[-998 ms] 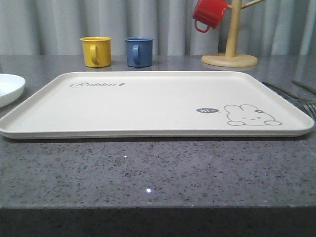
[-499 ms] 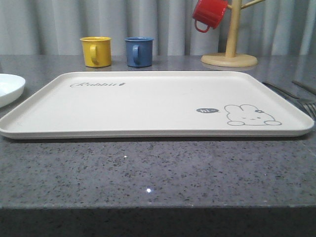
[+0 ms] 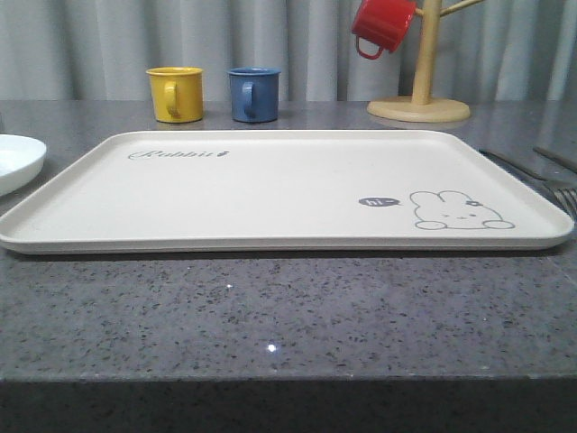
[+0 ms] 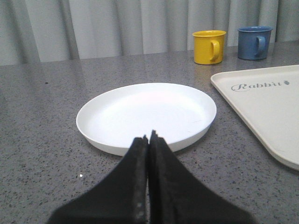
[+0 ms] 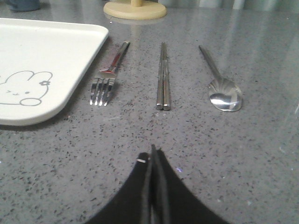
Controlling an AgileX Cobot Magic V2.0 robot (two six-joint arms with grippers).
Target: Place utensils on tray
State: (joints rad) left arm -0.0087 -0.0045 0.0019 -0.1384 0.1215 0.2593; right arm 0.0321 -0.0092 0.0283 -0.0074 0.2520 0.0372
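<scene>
While speckled stone surrounds it, smooth rectangular tray (image 3: 270,194) lies bare.

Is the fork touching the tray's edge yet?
Apart. In the right wrist view, a strip of bare grey counter shows between the fork and the tray rim along the fork's whole length.

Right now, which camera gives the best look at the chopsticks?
The right wrist view: the chopsticks lie whole on the counter between the fork and the spoon, ahead of the shut right hand. The front view catches just a thin sliver at its right edge.
</scene>
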